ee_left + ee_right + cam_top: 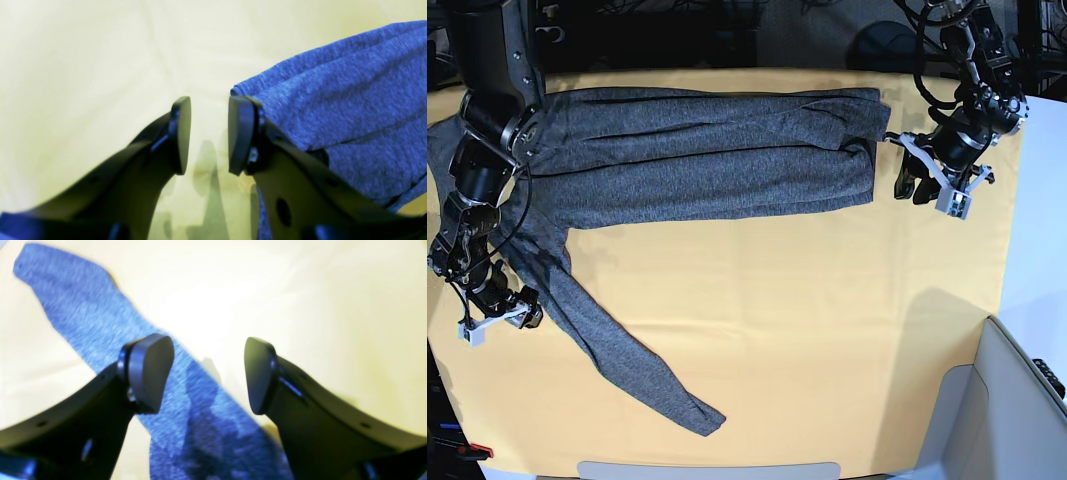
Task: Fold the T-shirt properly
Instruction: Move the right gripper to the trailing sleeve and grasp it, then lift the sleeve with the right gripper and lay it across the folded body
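Note:
The T-shirt (707, 150) is a heathered grey knit lying across the far half of the table. One long sleeve (617, 350) runs diagonally toward the near edge. My left gripper (909, 185) hovers just off the shirt's right edge. In the left wrist view this gripper (209, 133) is open with only cloth-covered table between its pads, and the shirt (340, 100), tinted blue here, lies beside the right finger. My right gripper (499, 322) sits at the sleeve's upper part. In the right wrist view that gripper (208, 373) stands wide open over the sleeve (100, 326), holding nothing.
A yellow-orange tablecloth (807, 320) covers the table. A pale grey bin (1017, 410) stands at the near right corner. Dark equipment lines the far edge. The cloth's right edge (1009, 230) borders a white surface.

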`<move>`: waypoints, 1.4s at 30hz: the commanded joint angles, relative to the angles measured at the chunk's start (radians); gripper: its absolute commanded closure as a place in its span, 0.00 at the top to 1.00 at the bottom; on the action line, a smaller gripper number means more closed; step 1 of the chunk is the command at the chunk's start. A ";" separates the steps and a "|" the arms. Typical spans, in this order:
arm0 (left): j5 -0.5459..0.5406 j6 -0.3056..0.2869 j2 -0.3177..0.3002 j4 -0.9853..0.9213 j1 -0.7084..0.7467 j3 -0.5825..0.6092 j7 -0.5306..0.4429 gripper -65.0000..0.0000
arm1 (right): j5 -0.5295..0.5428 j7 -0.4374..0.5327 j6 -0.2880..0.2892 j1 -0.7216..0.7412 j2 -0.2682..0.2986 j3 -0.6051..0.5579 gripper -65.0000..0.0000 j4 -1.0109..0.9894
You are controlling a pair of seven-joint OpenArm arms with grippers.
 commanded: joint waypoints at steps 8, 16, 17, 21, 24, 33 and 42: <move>-0.013 -0.002 -0.012 0.013 -0.011 -0.002 -0.022 0.29 | 0.017 0.037 0.016 0.077 0.013 -0.042 0.57 -0.052; -0.013 -0.002 -0.012 0.013 -0.011 -0.002 -0.022 0.29 | 0.014 0.068 0.016 0.054 -0.010 -0.046 0.57 -0.118; -0.013 -0.002 -0.012 0.013 -0.011 -0.002 -0.022 0.29 | 0.014 0.069 0.016 0.049 -0.016 -0.046 0.57 -0.117; -0.013 -0.002 -0.012 0.013 -0.011 -0.002 -0.022 0.29 | 0.013 0.091 0.012 0.031 -0.021 -0.046 0.57 -0.118; -0.013 -0.002 -0.012 0.013 -0.011 -0.002 -0.022 0.29 | 0.002 0.095 0.010 0.024 -0.023 -0.064 0.57 -0.117; -0.013 -0.002 -0.012 0.013 -0.011 -0.002 -0.022 0.29 | -0.006 0.140 0.010 0.012 -0.036 -0.247 0.57 -0.110; -0.013 -0.002 -0.010 0.013 -0.011 -0.002 -0.022 0.29 | -0.009 0.235 0.009 -0.015 -0.036 -0.314 0.08 -0.112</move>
